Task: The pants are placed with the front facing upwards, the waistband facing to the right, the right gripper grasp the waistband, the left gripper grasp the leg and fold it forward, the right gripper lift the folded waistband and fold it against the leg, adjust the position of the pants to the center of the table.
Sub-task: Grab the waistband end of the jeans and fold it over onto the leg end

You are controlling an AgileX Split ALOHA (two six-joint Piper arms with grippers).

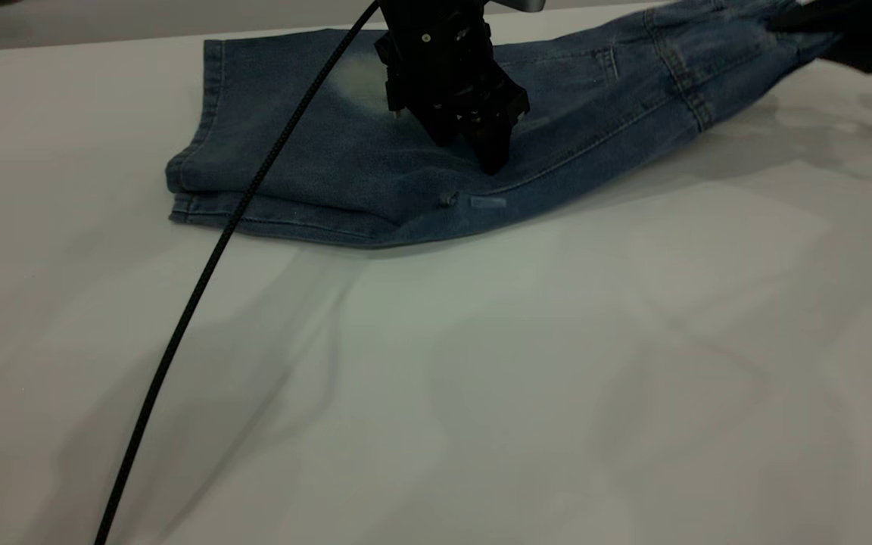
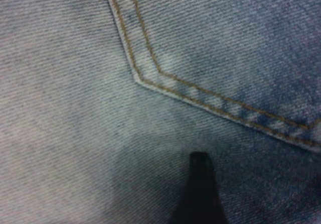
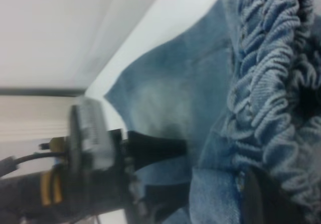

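Exterior view. The pants [image 1: 421,151], folded lengthwise, lie at the table's [image 1: 557,363] 12 o'clock edge, hems toward 9 o'clock. The left gripper [image 1: 490,147] presses its tips into the denim mid-leg; it is open. At 2 o'clock the right gripper [image 1: 822,34] clamps the waistband [image 3: 271,83], raising that end off the surface. A cable [image 1: 201,288] runs toward 7 o'clock.
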